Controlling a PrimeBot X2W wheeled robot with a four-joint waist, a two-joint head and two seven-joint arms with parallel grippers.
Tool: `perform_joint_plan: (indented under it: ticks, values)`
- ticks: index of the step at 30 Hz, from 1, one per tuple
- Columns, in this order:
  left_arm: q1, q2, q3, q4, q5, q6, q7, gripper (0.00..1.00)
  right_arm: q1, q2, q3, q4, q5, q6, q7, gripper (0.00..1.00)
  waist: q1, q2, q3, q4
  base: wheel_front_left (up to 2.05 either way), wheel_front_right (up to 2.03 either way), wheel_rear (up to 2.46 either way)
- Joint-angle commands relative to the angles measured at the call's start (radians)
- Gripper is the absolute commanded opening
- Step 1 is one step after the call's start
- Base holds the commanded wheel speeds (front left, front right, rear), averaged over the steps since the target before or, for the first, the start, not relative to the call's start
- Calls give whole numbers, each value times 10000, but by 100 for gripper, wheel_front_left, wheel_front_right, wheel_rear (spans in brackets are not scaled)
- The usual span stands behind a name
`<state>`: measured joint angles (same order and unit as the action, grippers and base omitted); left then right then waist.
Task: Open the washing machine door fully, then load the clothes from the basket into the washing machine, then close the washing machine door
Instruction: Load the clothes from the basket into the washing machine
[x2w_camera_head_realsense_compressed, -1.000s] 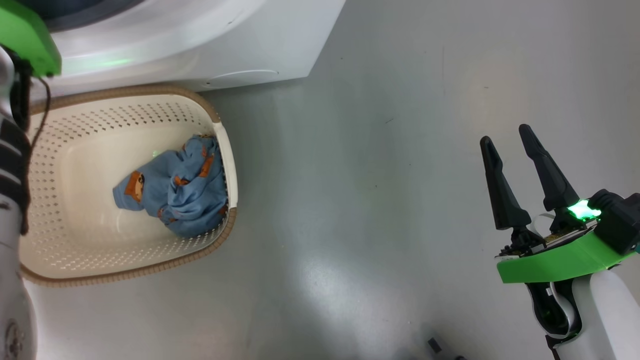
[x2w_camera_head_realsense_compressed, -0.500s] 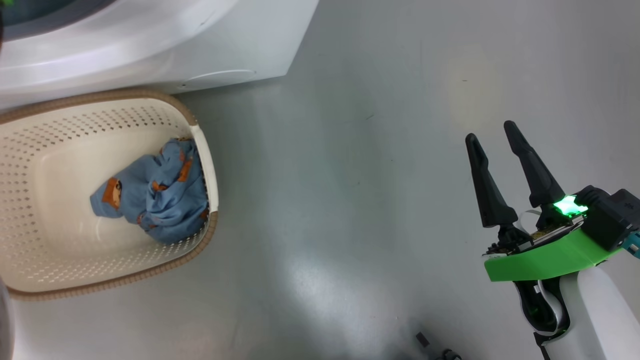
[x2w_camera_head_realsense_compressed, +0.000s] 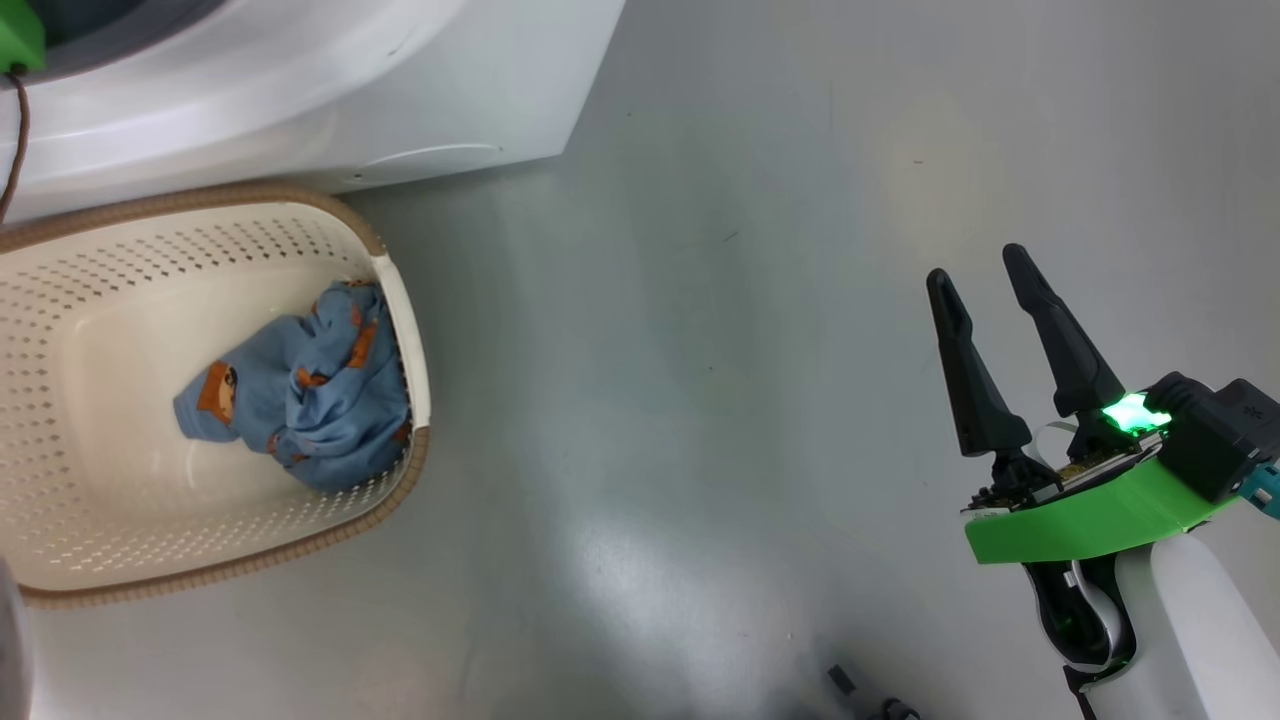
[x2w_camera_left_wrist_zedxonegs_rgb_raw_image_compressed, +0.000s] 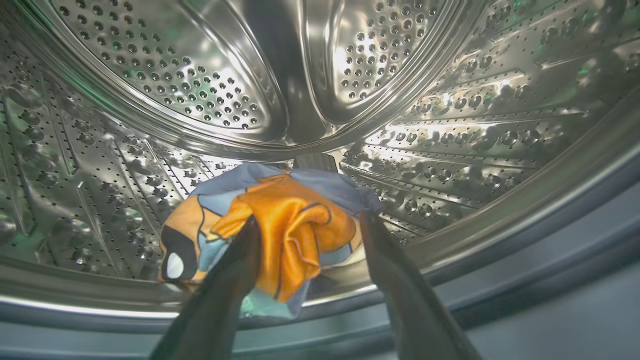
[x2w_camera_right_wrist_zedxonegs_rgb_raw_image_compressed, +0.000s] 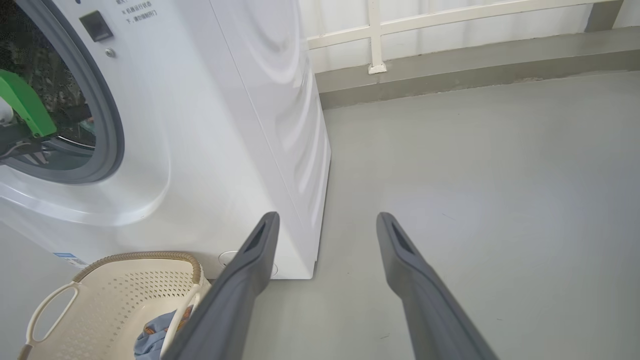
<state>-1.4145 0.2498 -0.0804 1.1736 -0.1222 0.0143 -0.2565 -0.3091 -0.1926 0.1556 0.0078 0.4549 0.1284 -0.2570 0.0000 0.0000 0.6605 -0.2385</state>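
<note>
Presently in hand: the loading step. One piece is in the machine and more lies in the basket, so I judge the job about midway, with the door closing not yet due.
Washing machine (x2w_camera_right_wrist_zedxonegs_rgb_raw_image_compressed: 210, 125): far left; its round opening stands uncovered, so the washing machine door reads as already open.
Floor (x2w_camera_head_realsense_compressed: 700, 400): bare grey, wide to the right of the machine.
Drum (x2w_camera_left_wrist_zedxonegs_rgb_raw_image_compressed: 200, 75): steel, perforated, seen from just inside the opening.
Basket (x2w_camera_head_realsense_compressed: 200, 197): on the floor at the near left, just in front of the machine's foot.
Clothes (x2w_camera_head_realsense_compressed: 300, 400): a blue-grey bundle bunched against the basket's right wall.
Garment (x2w_camera_left_wrist_zedxonegs_rgb_raw_image_compressed: 280, 225): blue and orange cloth heaped low at the drum's near lip.
Left end effector (x2w_camera_left_wrist_zedxonegs_rgb_raw_image_compressed: 310, 220): inside the opening, fingers spread wide with the garment bunched between the tips. I cannot tell whether they touch the cloth.
Right end effector (x2w_camera_head_realsense_compressed: 978, 265): wide and holding nothing, over the floor well apart to the right of the basket.
Next move calls for: backing the left arm out without dragging the garment over the lip, then reaching down to the bundle by the basket's right wall.
</note>
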Motion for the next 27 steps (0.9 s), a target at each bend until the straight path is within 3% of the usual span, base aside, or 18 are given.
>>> perform_joint_plan:
  ticks: [1,15,27]
  values:
    - [-64,341,92,-318,-74,23,-52,100,210,-70,190,-193,134,23,-48,100,0,0,-35,54,0,0,0]
    - [1020,-105,532,-1448,-537,-119,-53,100,362,-271,115,-136,79,23,-48,100,0,0,-529,463,0,0,0]
    - [3170,-615,1027,-3063,-541,-338,-53,100,742,-587,-51,-52,-11,23,-48,100,0,0,-1345,968,0,0,0]
